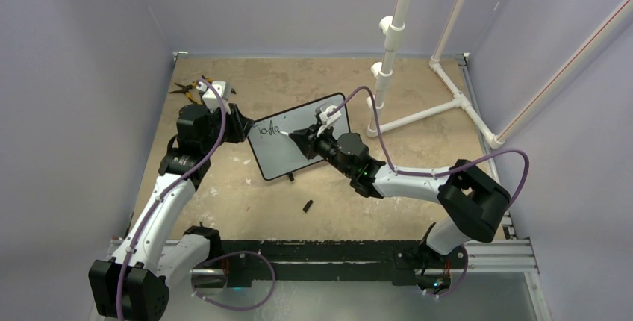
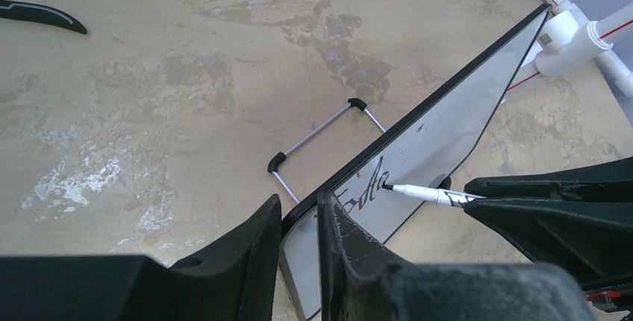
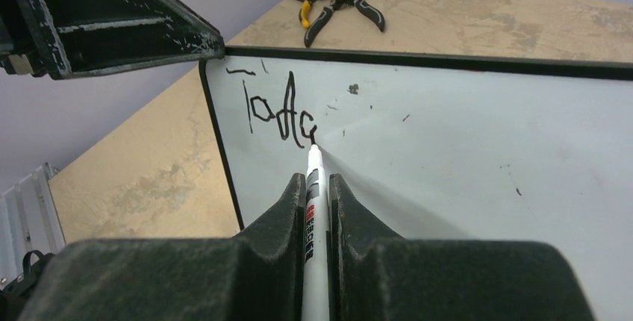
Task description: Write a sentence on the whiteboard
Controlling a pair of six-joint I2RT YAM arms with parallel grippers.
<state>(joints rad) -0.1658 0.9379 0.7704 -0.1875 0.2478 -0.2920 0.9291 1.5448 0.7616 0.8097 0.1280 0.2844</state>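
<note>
The whiteboard [image 1: 290, 160] stands tilted on its wire foot at the table's middle. My left gripper [image 1: 242, 125] is shut on its left edge; in the left wrist view the jaws [image 2: 298, 200] pinch the black frame of the whiteboard [image 2: 448, 119]. My right gripper [image 1: 300, 139] is shut on a white marker [image 3: 314, 163] whose black tip touches the whiteboard [image 3: 463, 142]. The sentence [image 3: 275, 112] reads "Toda" in black at the upper left, and it also shows in the top view [image 1: 269, 130] and the left wrist view [image 2: 366, 187].
Yellow-handled pliers [image 1: 190, 88] lie at the far left, also seen in the right wrist view [image 3: 336, 4]. A small black marker cap [image 1: 307, 205] lies in front of the board. A white PVC pipe frame [image 1: 440, 108] stands at the back right. The wire foot [image 2: 321, 131] rests behind the board.
</note>
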